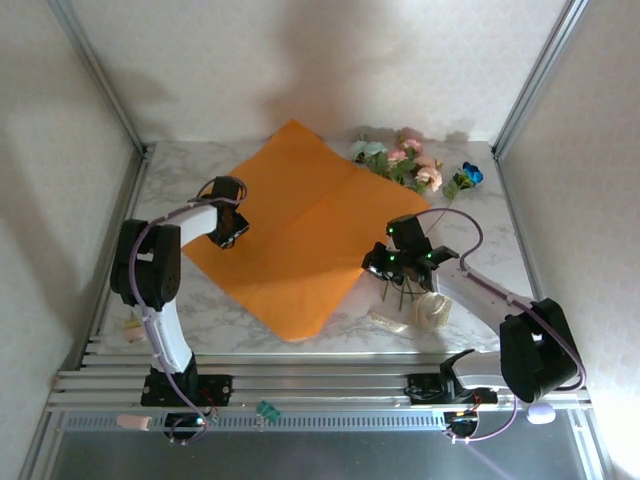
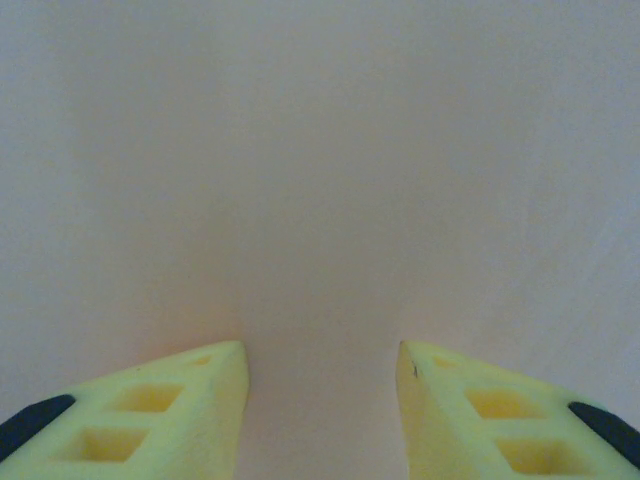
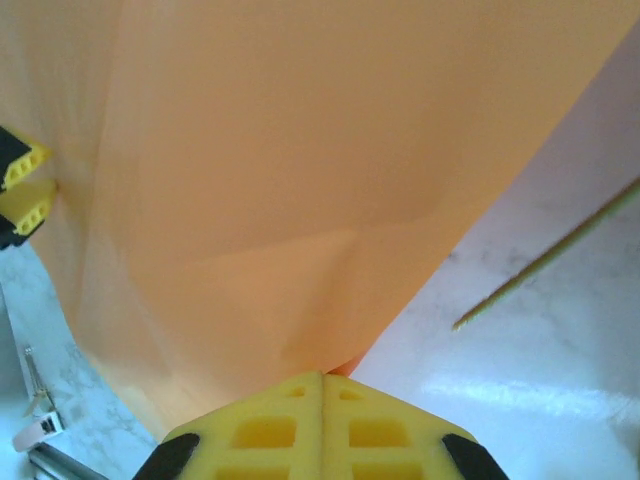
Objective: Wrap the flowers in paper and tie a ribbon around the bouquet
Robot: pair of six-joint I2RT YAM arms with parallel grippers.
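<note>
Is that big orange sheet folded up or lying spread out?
Spread out: the paper lies open across the table, with one faint crease. The right fingers are shut on its edge.

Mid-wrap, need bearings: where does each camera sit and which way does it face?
Top external: above and behind, looking down on the paper and flowers; left arm and right arm show.
Left wrist: on the left gripper, facing a pale surface; its open fingers show.
Right wrist: on the right gripper, looking across the paper toward the left gripper; its shut fingers pinch its edge.
Shared: top external and right wrist both show paper and left gripper.
</note>
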